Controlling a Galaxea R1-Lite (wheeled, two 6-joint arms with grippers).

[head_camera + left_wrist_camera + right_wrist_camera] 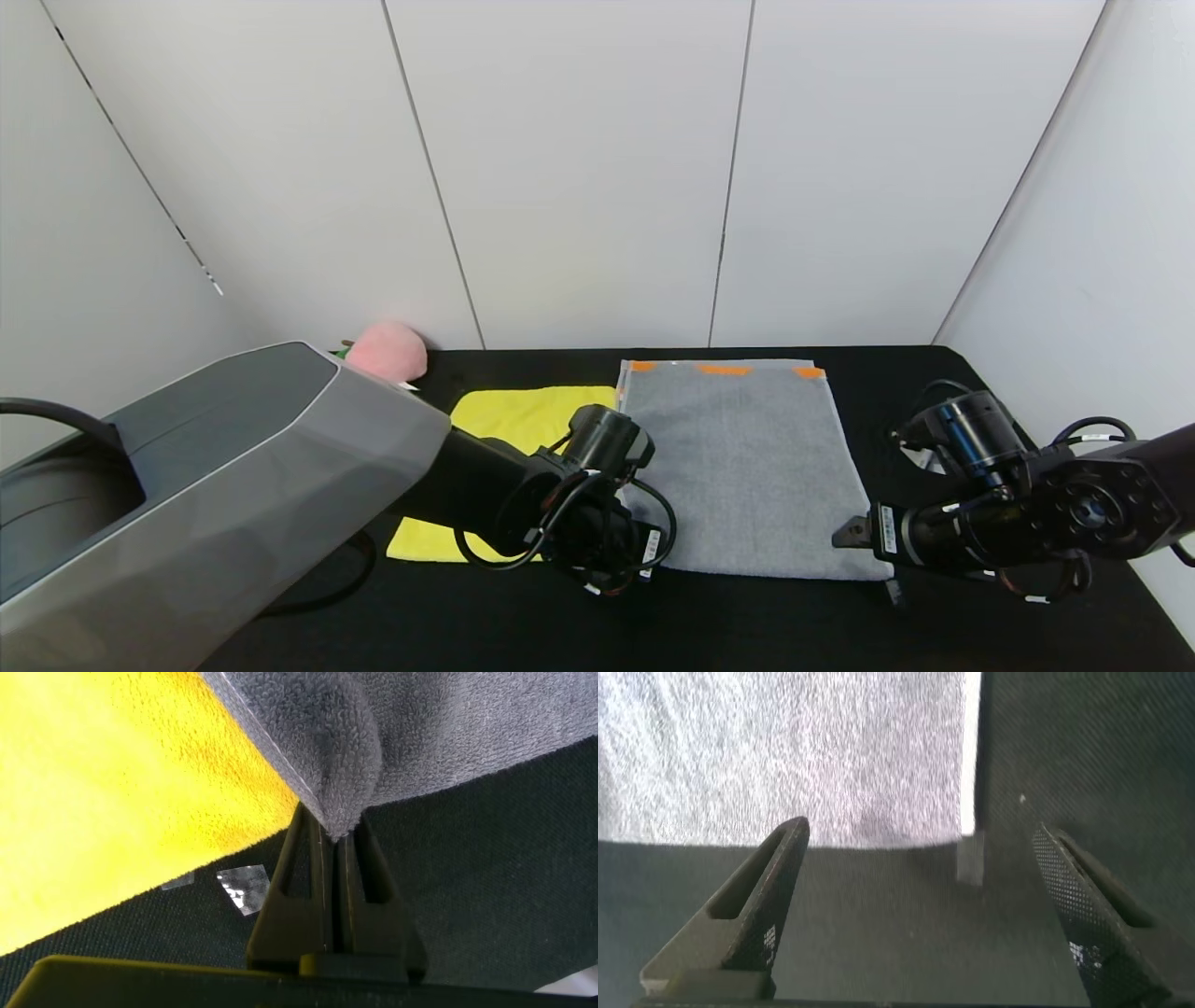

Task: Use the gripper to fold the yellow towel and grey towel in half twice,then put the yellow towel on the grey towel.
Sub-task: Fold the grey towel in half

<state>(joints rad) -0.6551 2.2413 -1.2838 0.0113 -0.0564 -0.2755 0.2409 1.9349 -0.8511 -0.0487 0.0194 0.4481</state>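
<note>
Left gripper (334, 838) pinches grey towel (439, 728) corner | head view: hidden

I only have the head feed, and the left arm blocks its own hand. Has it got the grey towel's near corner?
Observer: Yes. In the left wrist view the left hand is shut on the near-left corner of the grey towel, which bunches up between its fingers.
Operator: And the right hand?
Observer: The right hand is open, fingers apart, short of the towel's near-right corner, touching nothing.
Operator: Anything under the left hand?
Observer: A scrap of clear tape lies on the black table, beside the yellow towel.
</note>
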